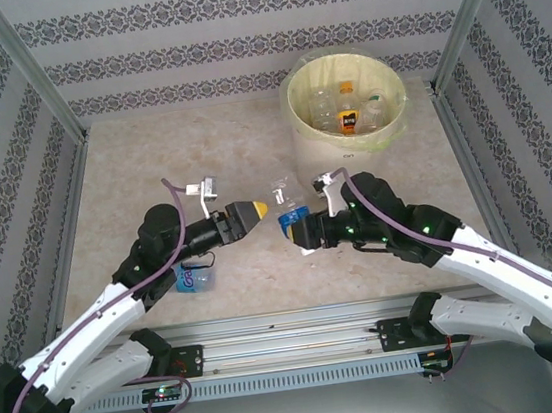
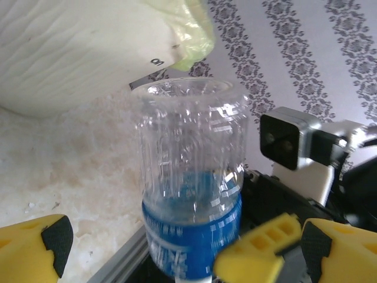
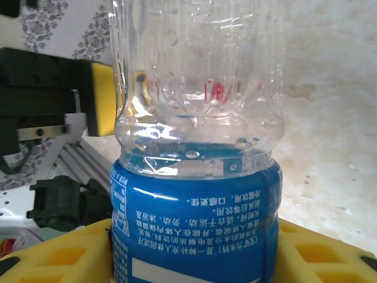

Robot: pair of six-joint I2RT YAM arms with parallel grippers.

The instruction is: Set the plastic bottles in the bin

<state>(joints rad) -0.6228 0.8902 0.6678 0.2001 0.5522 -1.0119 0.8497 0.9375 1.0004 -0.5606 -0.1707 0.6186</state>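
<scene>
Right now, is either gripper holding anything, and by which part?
The right gripper grips the blue-labelled bottle around its labelled section; the left gripper is open, holding nothing.

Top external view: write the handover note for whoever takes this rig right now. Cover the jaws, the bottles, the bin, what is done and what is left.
Left gripper: jaws open, holding nothing, pointed at the bottle in the other gripper.
Right gripper: jaws shut on a blue-labelled bottle, mid-table, short of the bin.
Done: several bottles lie inside the bin at the back, just right of centre.
Left: carry the held bottle to the bin and drop it in. Then fetch the second bottle, lying on the table beside the left arm.
</scene>
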